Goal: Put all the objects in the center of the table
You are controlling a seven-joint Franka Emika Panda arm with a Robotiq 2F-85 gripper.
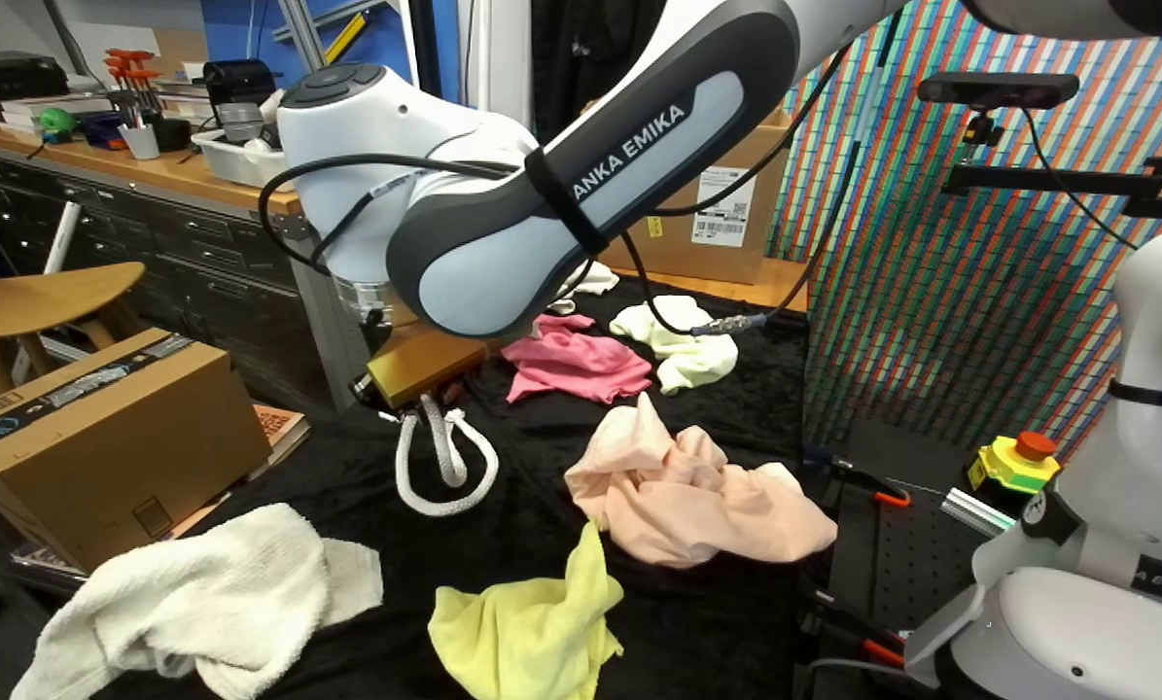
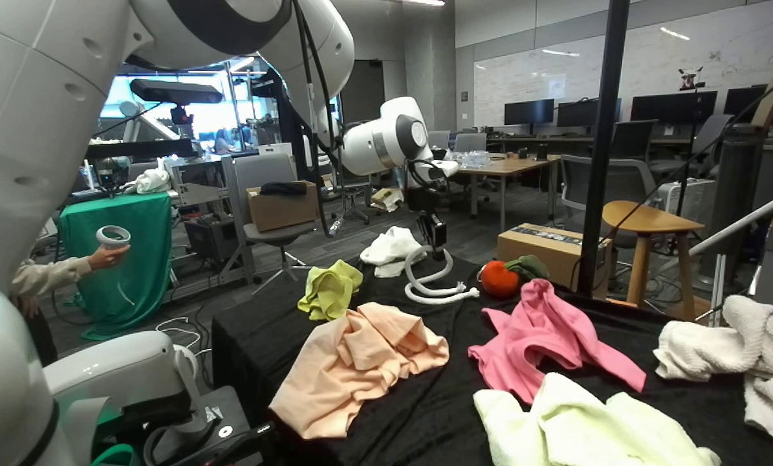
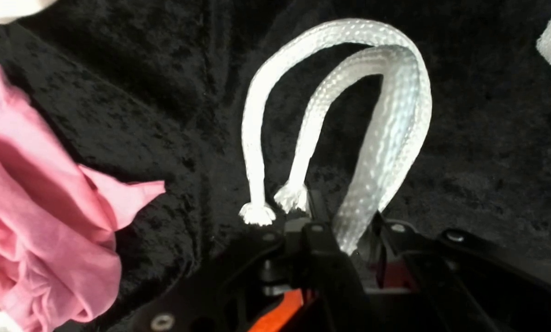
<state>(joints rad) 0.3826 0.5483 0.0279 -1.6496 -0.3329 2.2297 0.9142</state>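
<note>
Hanging over the black velvety table cover point(image 2: 418, 414), the white braided rope point(image 3: 393, 115) is clamped between the fingers of the black gripper point(image 3: 349, 240), partway along its length, with both frayed ends loose; whether its lower bends touch the cover I cannot tell. Near the rope sits a round orange-red object point(image 2: 499, 281). Around the rope, apart from it, lie a crumpled lemon-yellow cloth point(image 1: 532, 632), a nubbly off-white towel point(image 1: 211, 593), a bunched bright-pink cloth point(image 2: 554, 323) and, toward the white robot base point(image 1: 1106, 622) from the rope, a rumpled peach cloth point(image 2: 373, 353). Farthest from the rope are a pale green towel point(image 2: 587, 421) and a greyish-white textured cloth point(image 2: 742, 349). Only the rope is in hand and no pile shows, so I judge the gathering barely begun: the rope has yet to be set in the cover's middle, and the cloths, towels and orange-red object have yet to join it.
</note>
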